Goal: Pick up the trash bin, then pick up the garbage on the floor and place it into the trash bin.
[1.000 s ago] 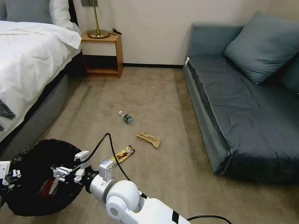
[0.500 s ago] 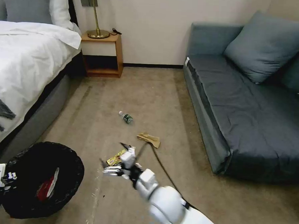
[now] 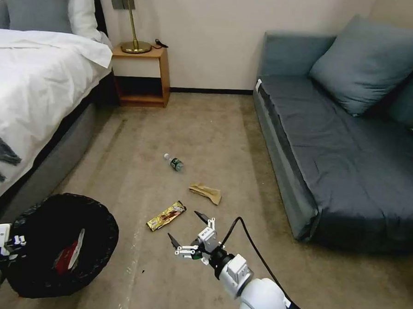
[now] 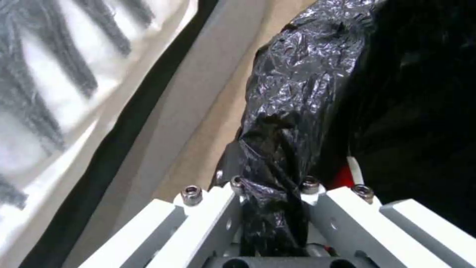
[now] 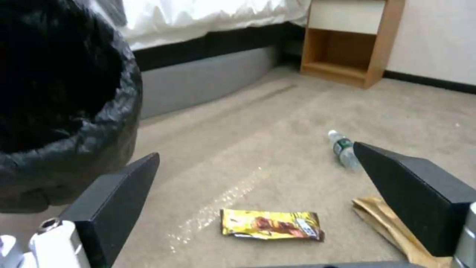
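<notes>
Carpet floor: my left hand clamps the trash bin rim; right hand, wide open and empty, nears gold wrapper. Next I'd lower and pinch.

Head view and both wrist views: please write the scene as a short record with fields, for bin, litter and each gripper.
trash bin: held at its bag-covered rim by the left gripper, beside the bed
in the bin: red-white snack packet
on the carpet: gold-brown wrapper, tan paper bag, clear bottle
right gripper: open, empty, well above the carpet near the wrapper
</notes>
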You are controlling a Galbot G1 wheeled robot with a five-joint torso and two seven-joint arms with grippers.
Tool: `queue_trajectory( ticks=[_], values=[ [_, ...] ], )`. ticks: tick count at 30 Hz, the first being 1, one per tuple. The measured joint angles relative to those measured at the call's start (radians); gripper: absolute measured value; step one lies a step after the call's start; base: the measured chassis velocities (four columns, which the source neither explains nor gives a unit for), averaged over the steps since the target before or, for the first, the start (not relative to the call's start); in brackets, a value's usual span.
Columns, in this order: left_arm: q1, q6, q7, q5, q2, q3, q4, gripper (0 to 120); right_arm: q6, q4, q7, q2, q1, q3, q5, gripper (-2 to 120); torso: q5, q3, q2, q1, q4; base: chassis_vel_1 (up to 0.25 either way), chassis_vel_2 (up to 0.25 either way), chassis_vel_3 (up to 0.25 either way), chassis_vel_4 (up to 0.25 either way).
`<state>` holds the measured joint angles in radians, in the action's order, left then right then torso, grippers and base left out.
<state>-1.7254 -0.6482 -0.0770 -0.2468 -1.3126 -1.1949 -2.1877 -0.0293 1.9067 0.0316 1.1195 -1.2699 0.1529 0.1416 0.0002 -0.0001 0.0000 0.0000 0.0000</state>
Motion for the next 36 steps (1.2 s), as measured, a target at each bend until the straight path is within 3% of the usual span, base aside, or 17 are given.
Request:
queue_trajectory(
  ticks=[25,31,36],
  values=[
    [0.002,0.000,-0.003,-0.007,0.004,-0.025,0.016,3,-0.008,-0.127,0.012,0.012,0.038,0.046,-0.029,100,-0.0001,0.000,0.000,0.000,0.0000,-0.195,0.196,0.191,-0.190],
    [0.002,0.002,-0.003,-0.006,0.005,-0.024,0.025,3,-0.069,-0.133,0.027,-0.008,0.063,0.085,-0.009,100,-0.0002,0.000,0.000,0.000,-0.0002,-0.152,0.150,0.142,-0.151],
    [-0.003,0.004,-0.003,-0.006,0.004,-0.026,0.019,3,-0.151,-0.156,0.119,-0.052,0.151,0.147,0.004,100,-0.0001,0.000,0.000,0.000,-0.0001,-0.034,0.039,0.016,-0.026]
  ],
)
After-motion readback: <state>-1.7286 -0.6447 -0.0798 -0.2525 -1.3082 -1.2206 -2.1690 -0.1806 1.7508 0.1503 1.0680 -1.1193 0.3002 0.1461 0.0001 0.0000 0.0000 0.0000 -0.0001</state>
